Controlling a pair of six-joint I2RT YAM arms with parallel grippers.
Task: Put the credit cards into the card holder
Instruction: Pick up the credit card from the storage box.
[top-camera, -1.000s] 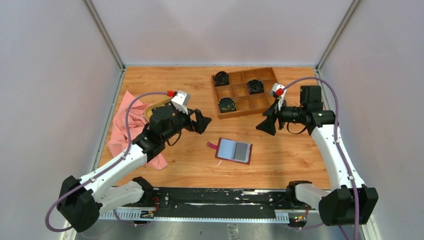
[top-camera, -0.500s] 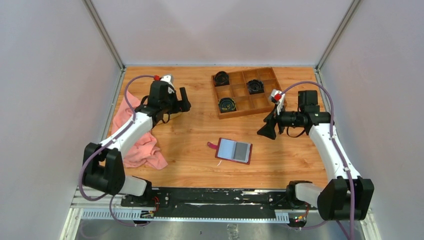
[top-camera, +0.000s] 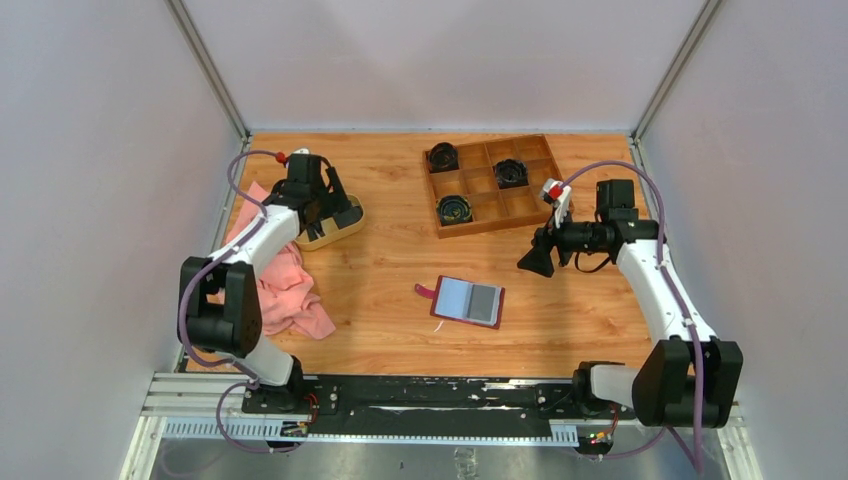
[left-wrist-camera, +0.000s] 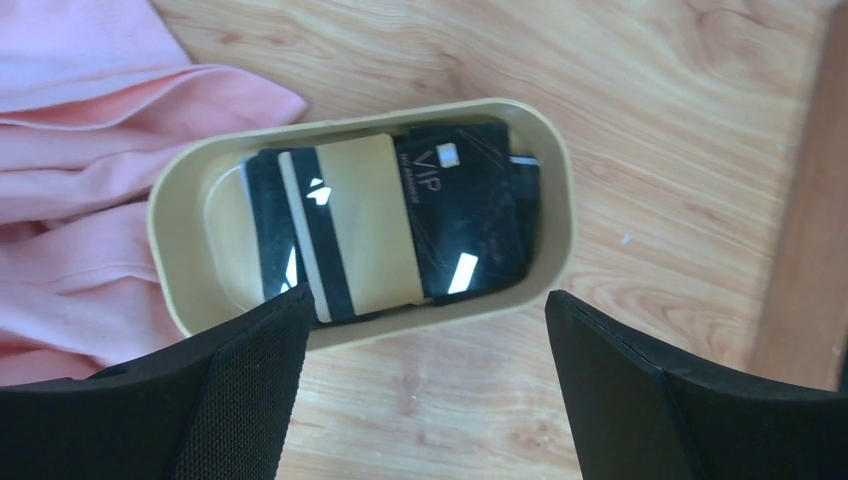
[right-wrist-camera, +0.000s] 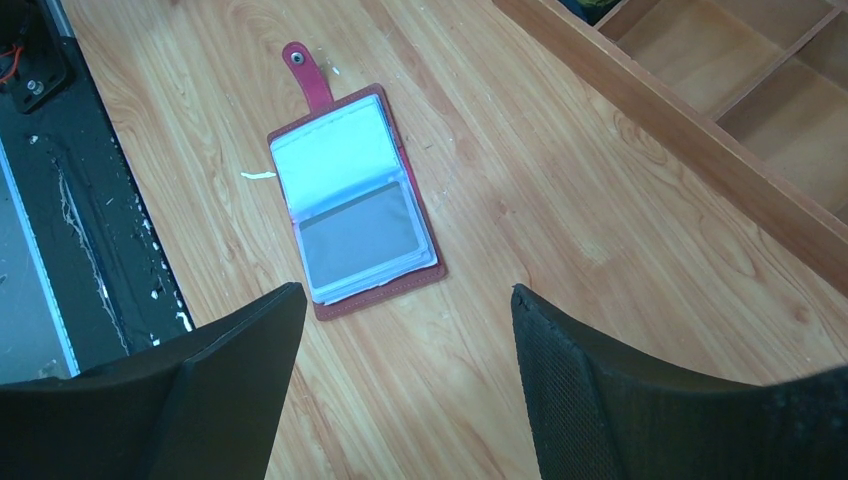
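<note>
The credit cards lie stacked in an oval tan dish (left-wrist-camera: 556, 170): a tan-gold card (left-wrist-camera: 350, 225) on top, a black VIP card (left-wrist-camera: 465, 220) beside it, and another dark card under them. My left gripper (left-wrist-camera: 428, 300) is open and empty, hovering over the dish's near rim. In the top view this gripper (top-camera: 338, 207) sits at the back left and partly hides the dish (top-camera: 335, 232). The card holder (top-camera: 467, 300) lies open on the table, dark red with greyish clear pockets. My right gripper (right-wrist-camera: 408, 292) is open and empty above the table, just right of the card holder (right-wrist-camera: 355, 210).
A wooden compartment box (top-camera: 497, 226) with three round black items stands at the back right, close behind the right gripper; its wall also shows in the right wrist view (right-wrist-camera: 700, 130). A pink cloth (top-camera: 280, 285) lies at the left, touching the dish.
My left arm has swung from the table's middle to the back left and now hangs over the dish. My right gripper has barely shifted. The card holder has not moved.
</note>
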